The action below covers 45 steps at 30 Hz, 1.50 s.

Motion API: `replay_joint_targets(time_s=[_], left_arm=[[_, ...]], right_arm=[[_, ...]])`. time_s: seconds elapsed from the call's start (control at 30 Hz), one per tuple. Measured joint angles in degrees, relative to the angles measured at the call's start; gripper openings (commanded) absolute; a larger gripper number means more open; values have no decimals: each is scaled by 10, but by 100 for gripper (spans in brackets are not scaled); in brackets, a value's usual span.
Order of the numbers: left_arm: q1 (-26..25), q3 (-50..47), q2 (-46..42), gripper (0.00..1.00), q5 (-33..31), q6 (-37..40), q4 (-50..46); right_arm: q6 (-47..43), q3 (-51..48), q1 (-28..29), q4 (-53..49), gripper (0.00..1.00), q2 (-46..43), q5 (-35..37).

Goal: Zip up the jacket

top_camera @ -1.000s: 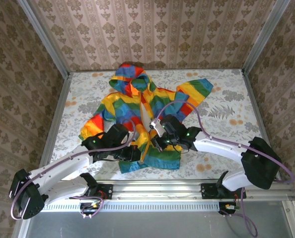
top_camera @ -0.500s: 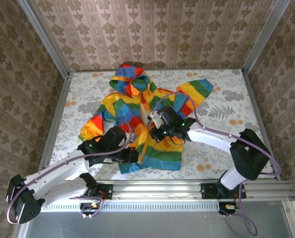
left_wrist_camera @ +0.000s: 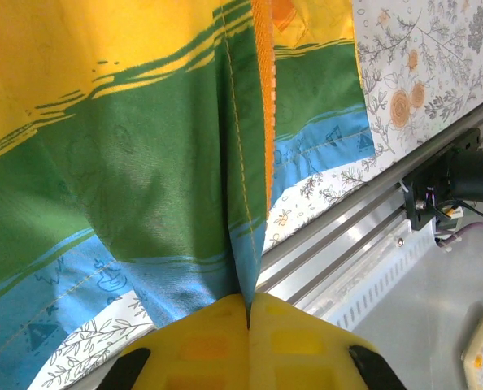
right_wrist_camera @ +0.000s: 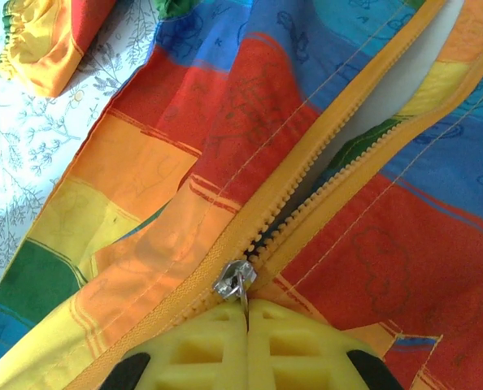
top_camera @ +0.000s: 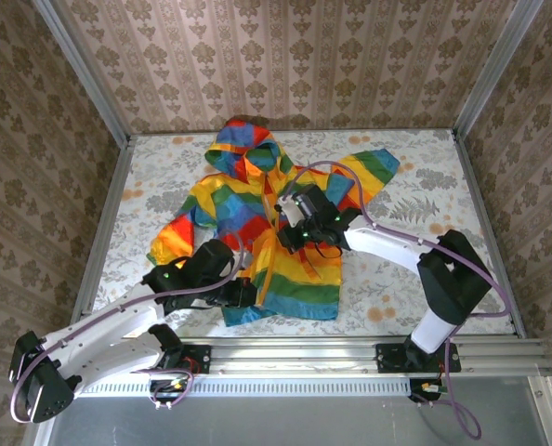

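The rainbow-striped jacket (top_camera: 257, 209) lies front-up on the table, hood toward the far wall. My left gripper (top_camera: 243, 293) is shut on the blue bottom hem (left_wrist_camera: 245, 268) beside the orange zipper (left_wrist_camera: 262, 81), with the cloth pulled taut. At mid-chest my right gripper (top_camera: 290, 234) is shut on the pull tab of the silver zipper slider (right_wrist_camera: 235, 280). Below the slider the orange teeth are joined. Above it the two rows (right_wrist_camera: 339, 154) part over the pale lining.
The floral tablecloth (top_camera: 415, 214) surrounds the jacket. A metal rail (top_camera: 295, 353) runs along the near edge, close under the hem. Wallpapered walls and metal corner posts (top_camera: 81, 70) close in the other sides. The right sleeve (top_camera: 369, 167) spreads toward the back right.
The right gripper has drawn the slider up the zipper away from the hem, closing more of the front. The left gripper has kept its hold on the hem.
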Motion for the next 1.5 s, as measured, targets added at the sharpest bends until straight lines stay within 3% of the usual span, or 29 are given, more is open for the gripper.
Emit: replay_joint_targets(time_s=[0.87, 1.5], left_arm=[[-4, -24, -45, 0, -2, -21, -7], [-4, -42, -45, 0, 5, -21, 12]], right_arm=[[-34, 150, -50, -48, 0, 94, 3], [-60, 227, -120, -75, 0, 123, 17]])
